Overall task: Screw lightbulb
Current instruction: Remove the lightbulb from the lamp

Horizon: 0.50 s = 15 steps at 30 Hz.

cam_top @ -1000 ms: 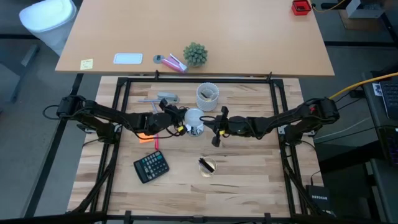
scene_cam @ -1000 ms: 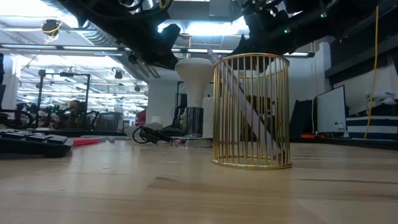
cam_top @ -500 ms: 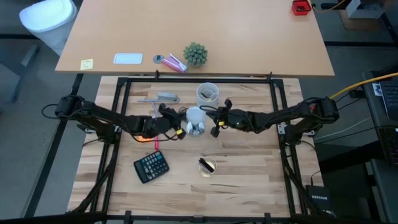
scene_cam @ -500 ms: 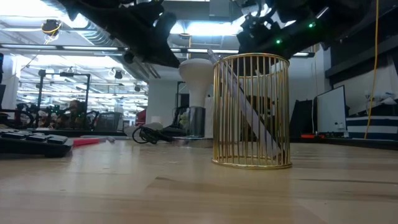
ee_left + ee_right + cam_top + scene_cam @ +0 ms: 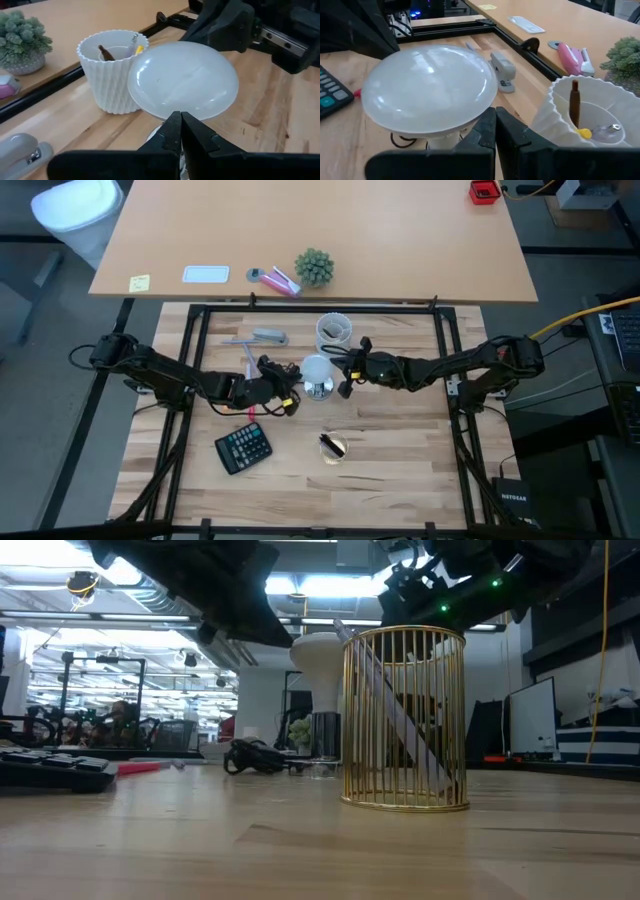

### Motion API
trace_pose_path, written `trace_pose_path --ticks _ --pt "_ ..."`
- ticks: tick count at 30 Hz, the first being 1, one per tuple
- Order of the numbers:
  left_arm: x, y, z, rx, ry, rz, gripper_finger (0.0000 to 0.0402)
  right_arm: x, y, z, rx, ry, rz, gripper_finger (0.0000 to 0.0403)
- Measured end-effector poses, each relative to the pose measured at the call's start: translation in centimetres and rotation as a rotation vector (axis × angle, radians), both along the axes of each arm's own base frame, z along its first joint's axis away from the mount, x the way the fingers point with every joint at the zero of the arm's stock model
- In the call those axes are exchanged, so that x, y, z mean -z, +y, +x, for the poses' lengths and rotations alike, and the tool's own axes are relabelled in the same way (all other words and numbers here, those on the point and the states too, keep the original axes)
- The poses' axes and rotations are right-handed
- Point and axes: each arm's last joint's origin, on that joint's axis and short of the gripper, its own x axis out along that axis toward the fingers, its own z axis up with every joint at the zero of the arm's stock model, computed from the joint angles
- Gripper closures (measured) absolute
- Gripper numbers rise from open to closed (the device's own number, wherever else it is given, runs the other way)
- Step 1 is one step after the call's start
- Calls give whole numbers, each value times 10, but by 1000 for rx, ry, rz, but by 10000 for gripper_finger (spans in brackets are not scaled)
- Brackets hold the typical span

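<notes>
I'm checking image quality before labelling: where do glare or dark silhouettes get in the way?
Low view: bright ceiling lights behind turn both arms into dark silhouettes. Left wrist view: soft reflections on the lightbulb. Right wrist view: the same sheen, near fingers blurred. High view: evenly lit.

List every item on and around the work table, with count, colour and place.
lightbulb: one, white, table centre, upright
ribbed cup: one, white, behind the lightbulb
calculator: one, black, front left
wire basket: one, gold, front centre
stapler: one, grey, back left
plant: one, green, far desk
left claw: one, dark, shut, left of the lightbulb
right claw: one, dark, shut, right of the lightbulb
</notes>
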Motion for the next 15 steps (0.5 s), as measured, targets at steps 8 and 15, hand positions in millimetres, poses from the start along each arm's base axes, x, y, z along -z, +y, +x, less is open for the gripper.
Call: trace_pose_path --ticks 8,15 --pt "2 -11 -2 41 21 21 399 0 0 -1 17 29 -52 398" --pt "-7 -18 -8 37 -11 45 399 -13 1 -14 18 62 -59 398"
